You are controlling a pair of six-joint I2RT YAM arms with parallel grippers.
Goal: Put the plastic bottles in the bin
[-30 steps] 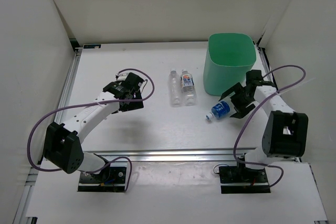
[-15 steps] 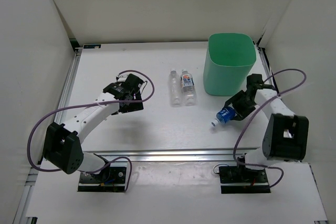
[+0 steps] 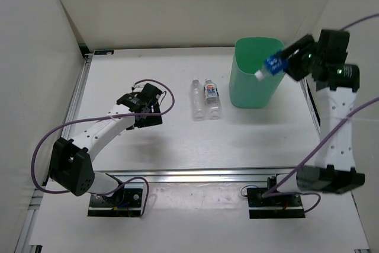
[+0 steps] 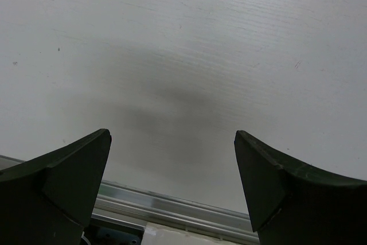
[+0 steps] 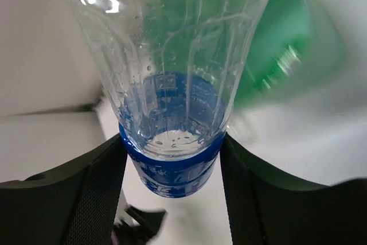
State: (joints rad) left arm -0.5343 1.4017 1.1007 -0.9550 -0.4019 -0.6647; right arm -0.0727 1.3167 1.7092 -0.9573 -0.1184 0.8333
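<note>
Blue-labelled bottle [image 3: 272, 66] sits clamped in right tool [image 3: 283, 61] high above bin [image 3: 251, 90], left tool [image 4: 172, 187] wide.

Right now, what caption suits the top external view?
Right gripper holds blue-labelled plastic bottle over tall mint-green plastic bin.

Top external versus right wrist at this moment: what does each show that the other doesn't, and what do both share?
Only top external: the plain bottle and labelled bottle lying side by side mid-table, the open left pincer over bare table to their left, and the whole bin.
Only right wrist: the fingers pressed on either side of the blue label, and droplets inside the clear wall.
Both: the right pincer shut on the blue bottle, raised by the green bin.
</note>
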